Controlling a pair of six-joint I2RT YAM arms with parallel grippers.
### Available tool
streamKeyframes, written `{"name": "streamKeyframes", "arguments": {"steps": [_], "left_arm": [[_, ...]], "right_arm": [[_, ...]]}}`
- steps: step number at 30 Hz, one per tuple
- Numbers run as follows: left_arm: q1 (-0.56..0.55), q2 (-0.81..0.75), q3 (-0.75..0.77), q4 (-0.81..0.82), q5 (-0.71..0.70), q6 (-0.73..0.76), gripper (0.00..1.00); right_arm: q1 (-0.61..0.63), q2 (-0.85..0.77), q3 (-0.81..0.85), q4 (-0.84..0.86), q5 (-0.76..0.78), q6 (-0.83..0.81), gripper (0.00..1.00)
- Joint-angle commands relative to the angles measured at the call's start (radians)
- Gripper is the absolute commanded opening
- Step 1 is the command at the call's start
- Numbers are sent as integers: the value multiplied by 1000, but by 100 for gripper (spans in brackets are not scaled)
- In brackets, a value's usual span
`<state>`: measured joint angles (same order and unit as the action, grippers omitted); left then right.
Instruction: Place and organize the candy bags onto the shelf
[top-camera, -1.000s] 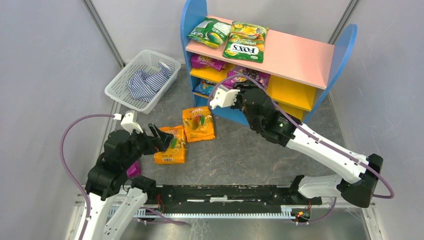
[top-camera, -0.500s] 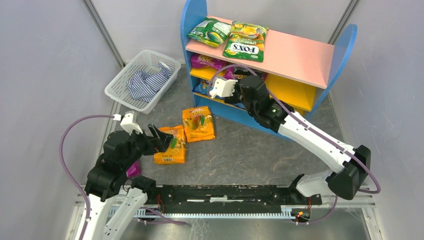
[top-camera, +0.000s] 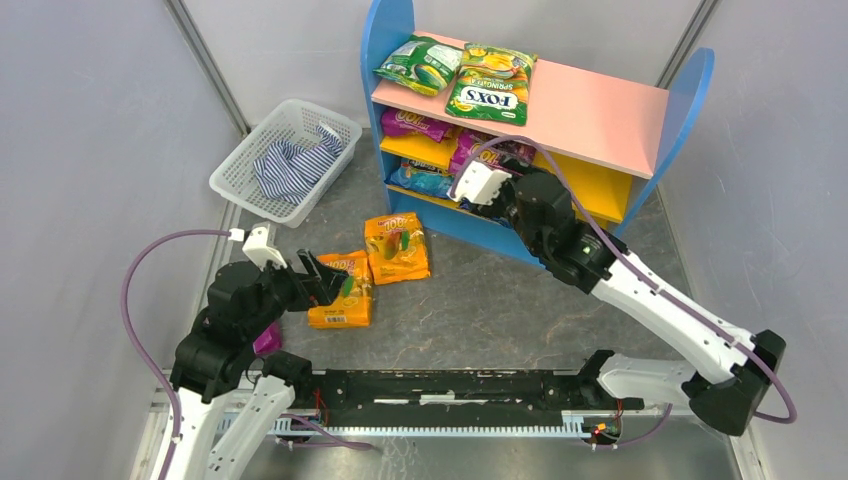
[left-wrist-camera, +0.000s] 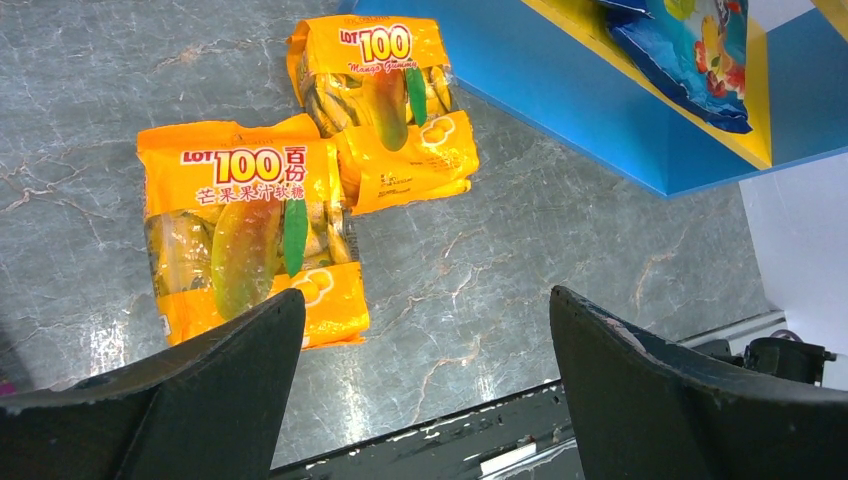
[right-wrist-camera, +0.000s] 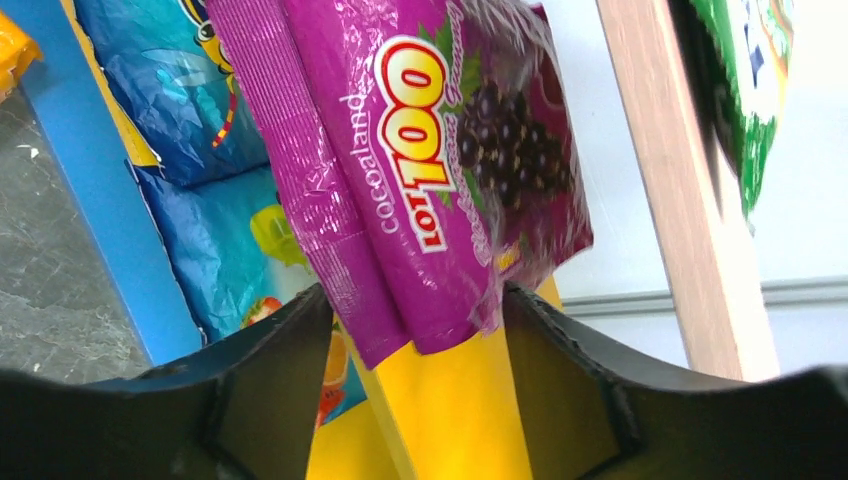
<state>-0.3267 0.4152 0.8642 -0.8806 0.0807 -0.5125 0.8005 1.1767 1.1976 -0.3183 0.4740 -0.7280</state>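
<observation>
My right hand is at the yellow middle board of the blue-sided shelf, glossy purple candy bag between its fingers; gripping or released, can't tell. Next: back out clean.

White and black arms, purple cables, black jaws

A white plastic mesh basket is sitting at the far left of the grey marbled counter. A blue-and-white striped cloth is lying crumpled inside it, one corner poking above the rim. Plain grey walls are enclosing the counter.
</observation>
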Motion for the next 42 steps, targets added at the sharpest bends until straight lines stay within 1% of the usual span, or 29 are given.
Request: {"name": "streamKeyframes", "arguments": {"steps": [1,3,8,14,17,18,20,23,25,27,32,35,38,40,42], "left_arm": [[-1,2,-1,38,10,46,97],[-2,8,-1,37,10,47,97],[-2,7,-2,36,7,44,97],[-1,14,-3,33,5,42,97],[-1,16,-4,34,1,40,97],[-2,18,-4,34,1,40,98],[-1,25,-4,34,1,40,98],[-2,37,-5,33,6,40,100],[-2,45,-5,31,7,40,100],[-1,53,-5,32,6,40,100],[-2,81,-5,31,6,40,100],[-1,96,-5,28,1,39,100],[-1,108,-5,25,-19,30,100],[-1,113,-5,18,-34,23,100],[-1,118,-5,13,-52,14,100]], "right_arm": [[0,-66,-92,160,64,24,63],[-5,-54,-95,174,75,21,57],[-33,-41,-112,253,32,15,50],[-68,9,-110,351,55,17,46],[-81,15,-108,361,36,31,46],[-80,14,-107,355,23,38,47],[-81,11,-104,331,23,65,56],[-79,-13,-71,194,-10,163,69],[-73,-63,-84,144,-43,231,77],[-54,-115,-108,106,-68,271,84],[18,-204,-127,13,-91,328,91],[65,-236,-170,-1,-166,356,95],[155,-229,-271,60,-238,364,98],[239,-186,-344,129,-231,365,98],[312,-123,-380,202,-221,356,98]]}}
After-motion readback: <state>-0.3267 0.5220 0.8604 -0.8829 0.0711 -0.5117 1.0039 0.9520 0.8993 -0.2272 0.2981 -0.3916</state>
